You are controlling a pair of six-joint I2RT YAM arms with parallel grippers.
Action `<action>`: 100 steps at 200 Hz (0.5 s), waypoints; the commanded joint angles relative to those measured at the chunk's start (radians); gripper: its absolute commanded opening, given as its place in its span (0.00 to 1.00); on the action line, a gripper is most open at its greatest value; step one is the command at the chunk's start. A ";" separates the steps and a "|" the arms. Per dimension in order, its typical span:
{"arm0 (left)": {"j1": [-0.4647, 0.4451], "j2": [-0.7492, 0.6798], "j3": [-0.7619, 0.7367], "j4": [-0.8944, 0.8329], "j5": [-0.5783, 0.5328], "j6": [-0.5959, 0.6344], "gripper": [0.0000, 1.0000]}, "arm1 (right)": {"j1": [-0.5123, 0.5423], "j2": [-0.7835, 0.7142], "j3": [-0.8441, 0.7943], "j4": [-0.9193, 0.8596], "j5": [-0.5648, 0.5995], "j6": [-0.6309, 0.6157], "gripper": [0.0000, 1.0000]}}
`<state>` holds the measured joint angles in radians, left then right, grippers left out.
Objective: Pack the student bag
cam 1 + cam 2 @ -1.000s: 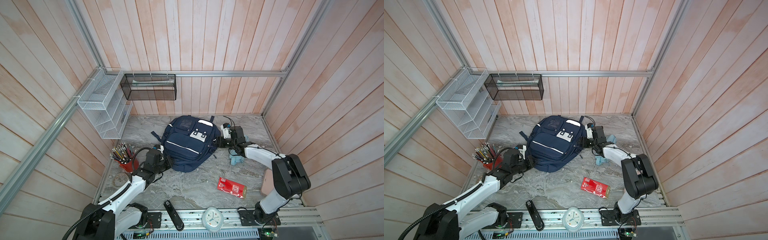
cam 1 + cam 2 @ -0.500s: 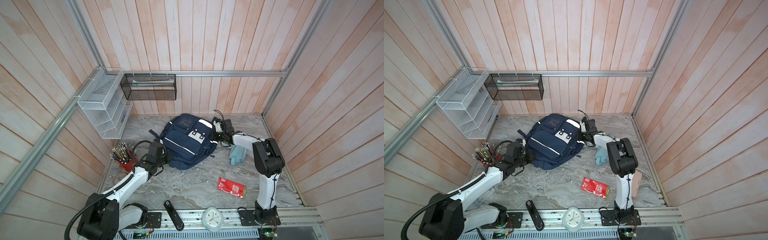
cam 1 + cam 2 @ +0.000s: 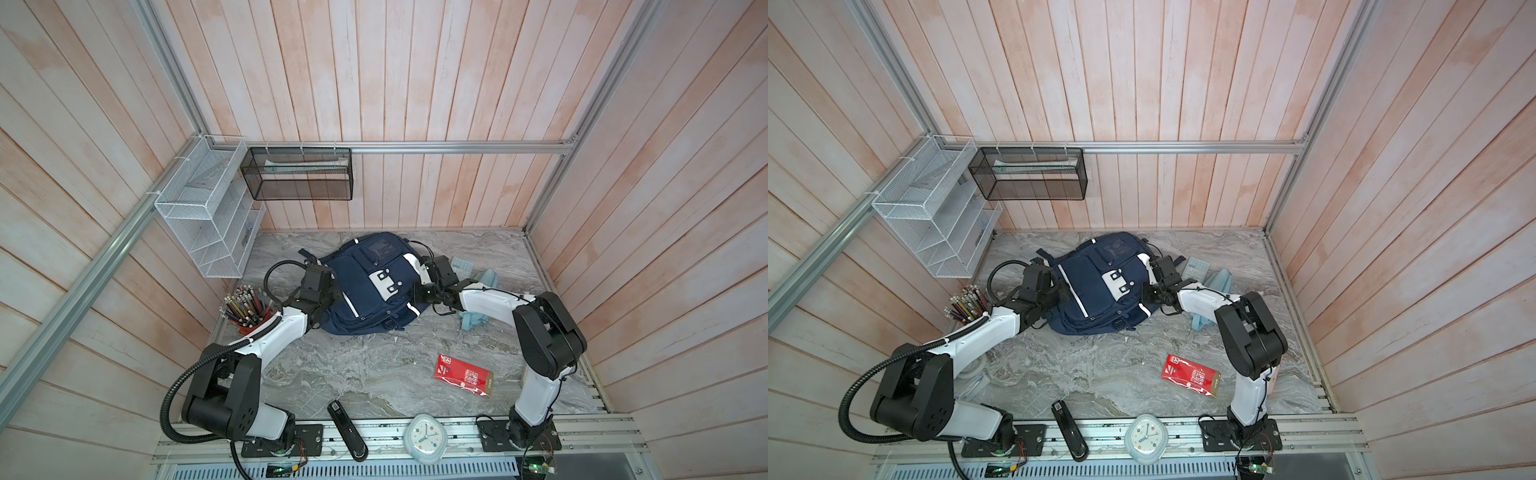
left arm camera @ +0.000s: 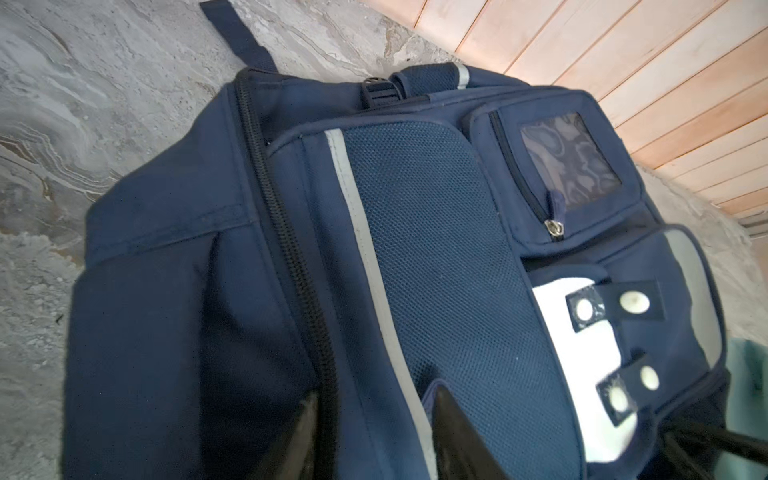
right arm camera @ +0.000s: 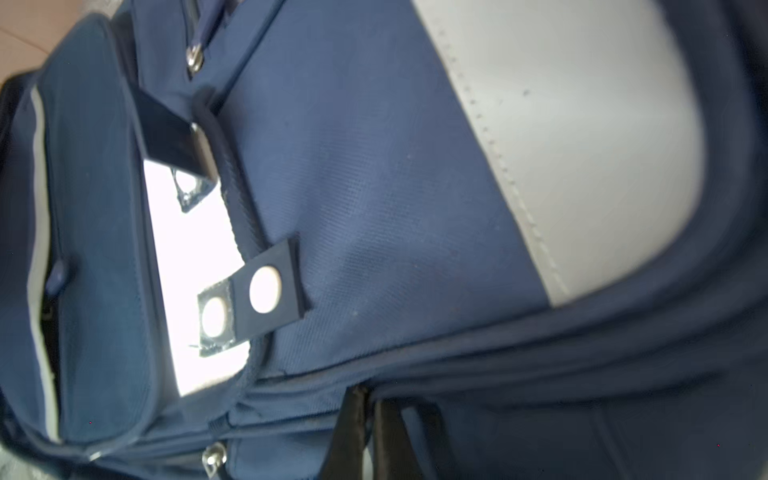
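Bag (image 3: 376, 286) is approached by parted left fingers (image 4: 457, 449) at its front; right fingers (image 5: 353, 428) are closed tight at its side.

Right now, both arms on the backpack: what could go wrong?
1. The left jaws stand apart over the student bag at its closed zipper; right jaws are shut at a seam: a one-sided pull may drag the bag.
2. The right forearm crosses the light-blue pouch; it could sweep it away.
3. The pencil cup sits beside the left forearm; it might tip.
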<state>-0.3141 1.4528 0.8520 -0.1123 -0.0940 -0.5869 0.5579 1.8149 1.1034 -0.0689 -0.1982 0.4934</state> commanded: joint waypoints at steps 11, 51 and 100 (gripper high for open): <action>-0.024 -0.043 -0.040 0.144 0.099 -0.026 0.46 | 0.052 -0.066 -0.089 -0.088 -0.043 0.007 0.00; -0.085 -0.054 0.001 0.053 0.049 0.046 0.87 | 0.054 -0.107 -0.161 -0.056 -0.106 0.037 0.07; -0.109 -0.138 0.079 -0.051 0.014 0.055 1.00 | 0.092 -0.226 -0.180 -0.115 -0.025 -0.114 0.42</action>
<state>-0.4011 1.3876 0.8597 -0.1501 -0.0940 -0.5518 0.6266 1.6558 0.9222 -0.1146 -0.2302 0.4927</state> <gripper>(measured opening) 0.999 0.375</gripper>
